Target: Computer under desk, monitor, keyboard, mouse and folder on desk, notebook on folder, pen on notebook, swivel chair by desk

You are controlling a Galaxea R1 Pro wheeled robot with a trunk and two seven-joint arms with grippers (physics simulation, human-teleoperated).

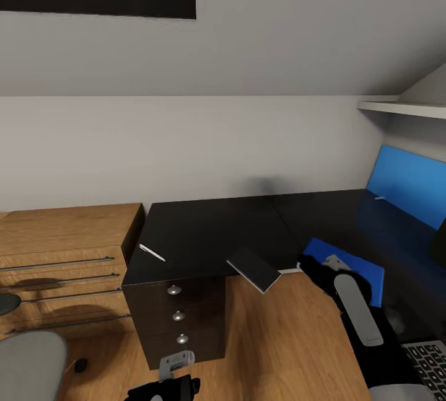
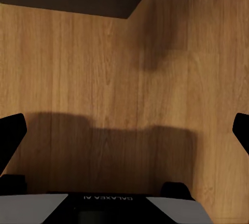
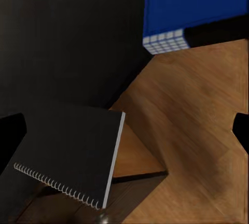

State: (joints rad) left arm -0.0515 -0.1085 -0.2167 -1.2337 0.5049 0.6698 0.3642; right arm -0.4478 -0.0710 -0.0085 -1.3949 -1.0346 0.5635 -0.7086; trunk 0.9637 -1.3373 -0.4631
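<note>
At 6 o'clock in the head view, nearest the camera, the left gripper hangs low over the wooden floor; in its wrist view the two dark fingers stand wide apart with nothing between them. At 8 o'clock the grey seat of the swivel chair shows at the frame's corner. At 4 o'clock a corner of the keyboard lies on the black bench. Just beyond it the right arm reaches over the blue folder, which lies on the bench near its inner edge. The right gripper has its fingers spread open, empty, above the bench edge. Toward the centre the black spiral notebook lies on the bench, one corner jutting past the edge over the floor. At 9 o'clock of it the white pen rests on the bench above the drawers. At 9 o'clock stands the oak chest of drawers; at 3 o'clock the blue back panel rises behind the bench.
</note>
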